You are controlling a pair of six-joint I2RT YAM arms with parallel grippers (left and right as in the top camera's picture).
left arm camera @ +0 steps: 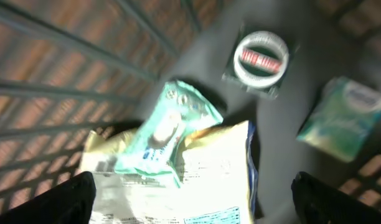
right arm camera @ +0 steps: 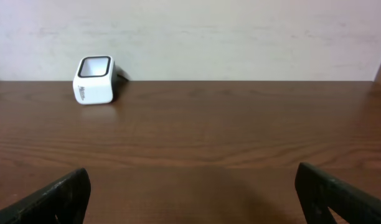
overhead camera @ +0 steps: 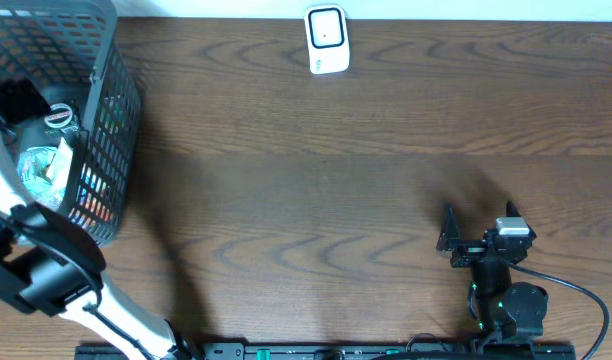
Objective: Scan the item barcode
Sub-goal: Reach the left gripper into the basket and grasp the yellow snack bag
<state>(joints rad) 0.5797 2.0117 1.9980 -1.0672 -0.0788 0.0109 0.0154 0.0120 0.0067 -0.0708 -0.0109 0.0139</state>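
Note:
My left gripper (left arm camera: pixel 193 199) hangs open inside the grey mesh basket (overhead camera: pixel 111 120), well above the items in it. Under it lies a pale printed packet (left arm camera: pixel 209 168), and a green and white wrapper (left arm camera: pixel 169 127) lies across that packet. A round lid with a red label (left arm camera: pixel 260 57) sits further in, and a green and white pack (left arm camera: pixel 343 118) lies to the right. Nothing is between the fingers. The white barcode scanner (overhead camera: pixel 326 40) stands at the table's far edge. My right gripper (overhead camera: pixel 479 222) rests open and empty near the front right, facing the scanner (right arm camera: pixel 95 79).
The basket's mesh walls (left arm camera: pixel 66 68) close in on the left gripper from the left and behind. My left arm (overhead camera: pixel 46 250) rises from the front left edge into the basket. Bare wooden tabletop (overhead camera: pixel 316 180) lies between basket, scanner and right arm.

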